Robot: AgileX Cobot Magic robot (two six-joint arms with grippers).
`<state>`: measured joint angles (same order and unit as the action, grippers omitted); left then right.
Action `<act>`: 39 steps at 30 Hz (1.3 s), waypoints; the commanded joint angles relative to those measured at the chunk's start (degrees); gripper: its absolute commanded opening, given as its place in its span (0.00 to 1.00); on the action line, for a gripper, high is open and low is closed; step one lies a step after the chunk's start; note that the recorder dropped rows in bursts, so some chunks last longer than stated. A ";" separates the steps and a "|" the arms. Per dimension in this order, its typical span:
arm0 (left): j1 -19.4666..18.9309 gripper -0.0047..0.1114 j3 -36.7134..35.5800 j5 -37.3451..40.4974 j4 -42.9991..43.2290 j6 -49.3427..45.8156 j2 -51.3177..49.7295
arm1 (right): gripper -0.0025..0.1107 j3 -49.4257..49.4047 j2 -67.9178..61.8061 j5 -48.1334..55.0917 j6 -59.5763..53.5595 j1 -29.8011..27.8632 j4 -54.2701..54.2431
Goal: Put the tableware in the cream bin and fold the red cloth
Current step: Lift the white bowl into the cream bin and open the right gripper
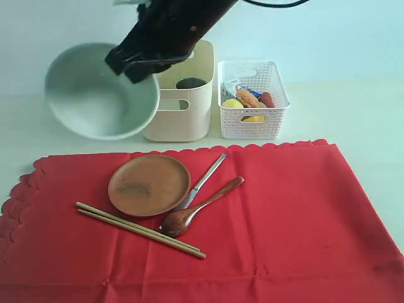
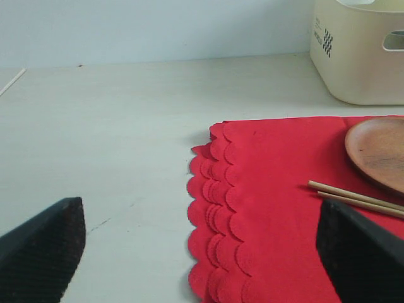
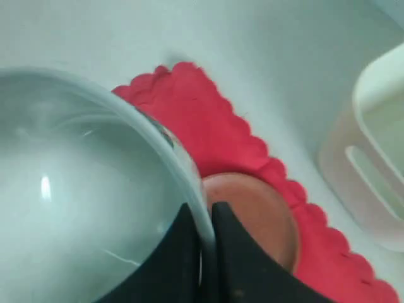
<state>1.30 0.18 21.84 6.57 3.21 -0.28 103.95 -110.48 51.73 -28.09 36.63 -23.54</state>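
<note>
Right gripper (image 1: 134, 68) is clamped on the rim of the pale bowl (image 1: 95, 95), which I hold tilted in the air just left of the cream bin (image 1: 183, 120). Left gripper (image 2: 202, 249) is wide open and empty at the left edge of the red cloth (image 1: 284, 221). Procedure: carry the bowl right over the bin mouth. Enter edge-first, since the bowl looks wide. Lower, then release.

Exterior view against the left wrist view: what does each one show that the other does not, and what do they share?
Exterior only: the right gripper pinching the rim of the pale bowl, held up near the cream bin; the white basket, wooden spoon, metal utensil. Left wrist only: the left gripper, open, at the scalloped edge of the red cloth. Both: bin, cloth, brown plate, chopsticks.
</note>
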 commanded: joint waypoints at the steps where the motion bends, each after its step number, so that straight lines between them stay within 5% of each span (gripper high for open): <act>1: -0.16 0.85 -0.18 -0.64 0.11 -0.04 0.28 | 0.02 1.94 0.28 -2.53 0.37 -5.66 -0.47; 7: -0.16 0.85 -0.18 -0.64 0.11 -0.04 0.28 | 0.02 10.37 -5.65 -5.04 1.25 -14.20 -4.71; 18: -0.16 0.85 -0.18 -0.64 0.11 -0.04 0.28 | 0.02 36.17 -28.91 -4.36 1.19 -18.13 -4.03; 39: -0.16 0.85 -0.18 -0.64 0.11 -0.04 0.28 | 0.04 39.27 -35.37 -1.99 -0.39 -16.77 -2.48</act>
<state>1.30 0.18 21.84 6.57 3.21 -0.28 142.67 -145.98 48.55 -27.87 19.78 -26.28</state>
